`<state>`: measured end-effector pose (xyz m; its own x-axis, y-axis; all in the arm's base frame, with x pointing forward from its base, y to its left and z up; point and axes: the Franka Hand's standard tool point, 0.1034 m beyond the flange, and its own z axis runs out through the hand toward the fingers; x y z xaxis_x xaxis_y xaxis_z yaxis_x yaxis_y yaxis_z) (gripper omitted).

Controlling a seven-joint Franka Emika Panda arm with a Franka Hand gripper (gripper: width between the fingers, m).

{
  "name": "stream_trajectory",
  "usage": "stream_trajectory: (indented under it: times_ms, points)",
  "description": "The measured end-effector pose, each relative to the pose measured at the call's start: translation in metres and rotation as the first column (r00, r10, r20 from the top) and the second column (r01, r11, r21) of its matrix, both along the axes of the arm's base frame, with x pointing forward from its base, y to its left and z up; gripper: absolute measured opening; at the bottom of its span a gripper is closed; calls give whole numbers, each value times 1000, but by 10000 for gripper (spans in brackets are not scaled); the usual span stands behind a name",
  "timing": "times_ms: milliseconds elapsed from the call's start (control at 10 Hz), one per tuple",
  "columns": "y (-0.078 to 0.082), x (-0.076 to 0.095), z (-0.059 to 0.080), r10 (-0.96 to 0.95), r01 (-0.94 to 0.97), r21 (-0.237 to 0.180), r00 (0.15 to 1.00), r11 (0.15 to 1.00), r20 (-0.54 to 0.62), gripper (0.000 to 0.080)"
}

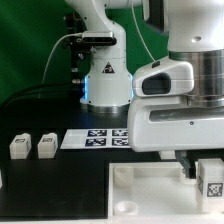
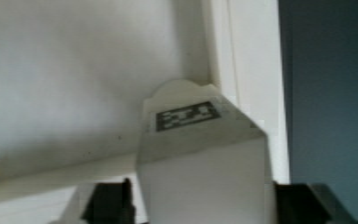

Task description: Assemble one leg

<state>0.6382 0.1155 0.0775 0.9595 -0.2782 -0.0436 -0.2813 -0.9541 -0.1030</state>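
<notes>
My gripper [image 2: 204, 206] is closing on a leg [image 2: 202, 150], a small white block with a black-and-white tag on its end. The dark fingers [image 2: 110, 200] are at both its sides. The leg is seen against the large white square plate [image 2: 69, 80], close to the plate's edge. In the exterior view the gripper [image 1: 200, 170] is at the lower right, and the leg [image 1: 211, 177] is at the plate's [image 1: 150, 195] right part. I cannot tell whether the leg touches the plate. Two more legs [image 1: 18, 147] [image 1: 46, 147] stand on the table at the exterior view's left.
The marker board [image 1: 97, 137] lies on the dark table behind the plate. The arm's white base [image 1: 105, 80] stands at the back with cables to its left. Dark table [image 2: 336, 100] shows past the plate's edge.
</notes>
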Motion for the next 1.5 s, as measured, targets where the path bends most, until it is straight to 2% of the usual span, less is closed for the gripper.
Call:
stream_trajectory:
  times_ms: [200, 400, 500, 600, 700, 900, 1100, 1200, 1300, 1400, 1500]
  points:
    - [-1, 0, 0, -167, 167, -2, 986, 986, -19, 294]
    - [-3, 0, 0, -437, 437, -11, 898, 899, -49, 294]
    - [-4, -1, -1, -619, 619, -16, 783, 785, -67, 294]
    - [-6, -3, -1, -788, 792, -5, 606, 610, -105, 294]
    - [-8, -4, -1, -887, 898, -2, 434, 440, -158, 294]
    - [-8, -5, 0, -953, 973, -21, 222, 232, -207, 294]
    - [-7, -6, 0, -963, 984, -37, 164, 176, -214, 294]
    - [-8, -6, -1, -958, 978, -31, 193, 204, -211, 369]
    - [-7, -6, -1, -952, 972, -25, 225, 235, -209, 369]
    - [-6, -7, -2, -943, 962, -20, 263, 273, -203, 507]
    - [0, -10, -5, -909, 926, -7, 370, 378, -193, 622]
